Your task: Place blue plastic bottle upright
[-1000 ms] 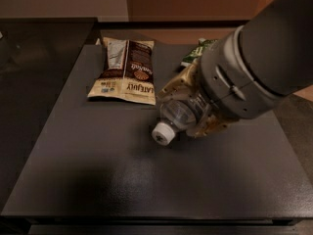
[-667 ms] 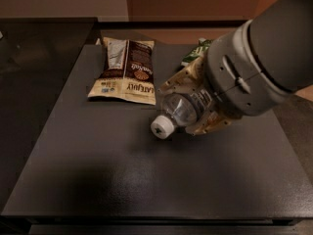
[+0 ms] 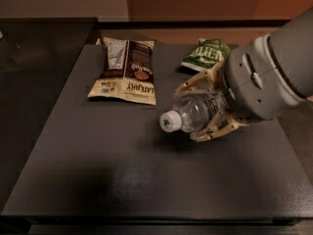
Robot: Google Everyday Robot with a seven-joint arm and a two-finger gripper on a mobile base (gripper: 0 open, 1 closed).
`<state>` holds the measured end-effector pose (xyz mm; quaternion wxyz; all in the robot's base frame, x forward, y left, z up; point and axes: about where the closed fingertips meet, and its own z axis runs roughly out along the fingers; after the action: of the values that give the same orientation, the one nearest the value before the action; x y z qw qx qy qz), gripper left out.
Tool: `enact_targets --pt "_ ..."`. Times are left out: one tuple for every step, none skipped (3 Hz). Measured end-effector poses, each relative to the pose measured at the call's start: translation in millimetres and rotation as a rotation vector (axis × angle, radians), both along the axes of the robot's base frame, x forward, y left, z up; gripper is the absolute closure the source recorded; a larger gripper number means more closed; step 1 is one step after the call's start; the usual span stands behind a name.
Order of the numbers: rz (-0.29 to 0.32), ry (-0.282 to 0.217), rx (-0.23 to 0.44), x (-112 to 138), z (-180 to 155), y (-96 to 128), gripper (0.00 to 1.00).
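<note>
The gripper [image 3: 188, 112] sits over the right half of the table, about midway between its near and far edges, and it is clenched on the bottle [image 3: 194, 115]. One cream finger [image 3: 195, 83] runs along the far side of the bottle and the other [image 3: 215, 131] along its near side, both pressed against the clear body. Behind them the thick grey arm [image 3: 274, 77] comes in from the right edge of the view.

The bottle is on its side rather than upright. Its white cap [image 3: 171, 121] points left and a little toward the near edge, while its base is hidden between the fingers and the arm. Part of the pale label shows between the two fingers. A dark shadow lies on the table just under the cap; the bottle hangs well above the surface.

Just beyond the gripper, at the far right of the table, lies a green bag [image 3: 205, 54], partly covered by the upper finger. To the left of it, well apart from the bottle, a brown snack bag [image 3: 127, 70] lies flat near the far edge, its printed end toward the middle of the table. The table [image 3: 122, 170] itself is dark and matte.
</note>
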<state>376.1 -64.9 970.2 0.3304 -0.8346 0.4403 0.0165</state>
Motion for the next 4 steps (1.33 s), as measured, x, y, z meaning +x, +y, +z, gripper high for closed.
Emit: enact_targets --pt "-0.081 0.129 0.088 0 -16 -9 1.00" --pt "-0.155 0.230 0.166 5 -27 -25 1.00" --pt "-0.210 0.274 0.211 19 -30 -48 1.00" --pt "-0.274 0.278 0.236 35 -29 -78 1.00"
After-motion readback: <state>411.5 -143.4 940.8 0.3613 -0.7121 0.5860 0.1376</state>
